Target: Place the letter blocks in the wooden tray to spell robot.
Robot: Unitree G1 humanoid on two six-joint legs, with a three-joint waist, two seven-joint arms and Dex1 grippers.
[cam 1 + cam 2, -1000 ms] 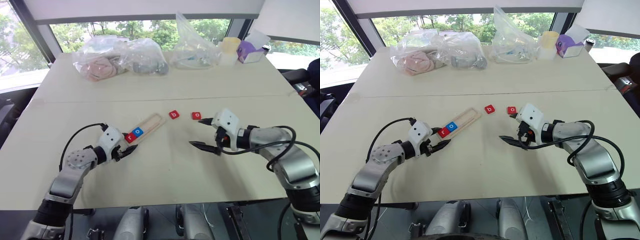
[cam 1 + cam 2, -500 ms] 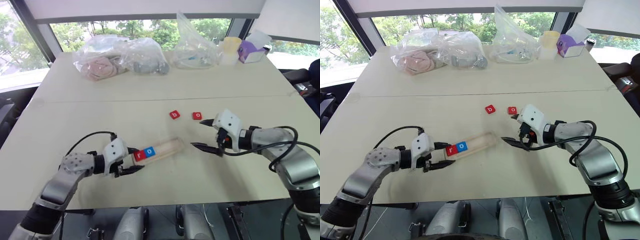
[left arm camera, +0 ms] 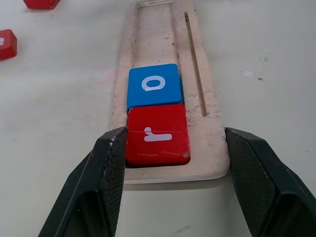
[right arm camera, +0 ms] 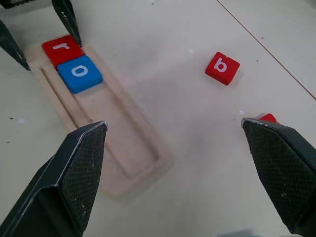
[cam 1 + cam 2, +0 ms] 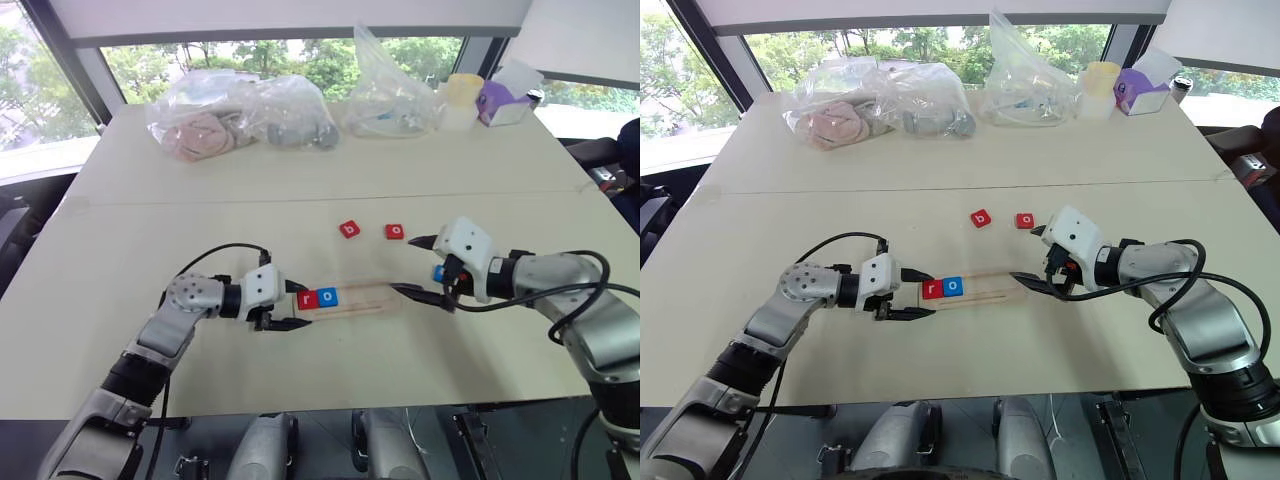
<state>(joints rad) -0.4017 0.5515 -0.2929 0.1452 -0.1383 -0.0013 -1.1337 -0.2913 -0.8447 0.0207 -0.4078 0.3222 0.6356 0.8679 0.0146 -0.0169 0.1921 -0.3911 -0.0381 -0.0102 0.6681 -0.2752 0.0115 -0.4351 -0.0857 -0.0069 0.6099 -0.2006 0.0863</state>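
Observation:
The wooden tray (image 5: 358, 296) lies crosswise on the table near me, with a red r block (image 5: 307, 298) and a blue o block (image 5: 328, 296) side by side at its left end. My left gripper (image 5: 292, 305) is shut on that end, one finger on each long side, as the left wrist view shows around the r block (image 3: 158, 134). My right gripper (image 5: 418, 267) stands open just past the tray's right end, its lower fingertip hovering above the table, not touching it. A red b block (image 5: 348, 229) and a red o block (image 5: 395, 231) lie loose beyond the tray.
Clear plastic bags (image 5: 240, 115) with things inside, a yellow cup (image 5: 460, 98) and a purple box (image 5: 503, 100) stand along the table's far edge. A seam (image 5: 200, 199) runs across the tabletop behind the blocks.
My left gripper has dragged the tray to the right and swung it from a slant to lie crosswise, bringing its far end up to the right gripper. The right arm has stayed put.

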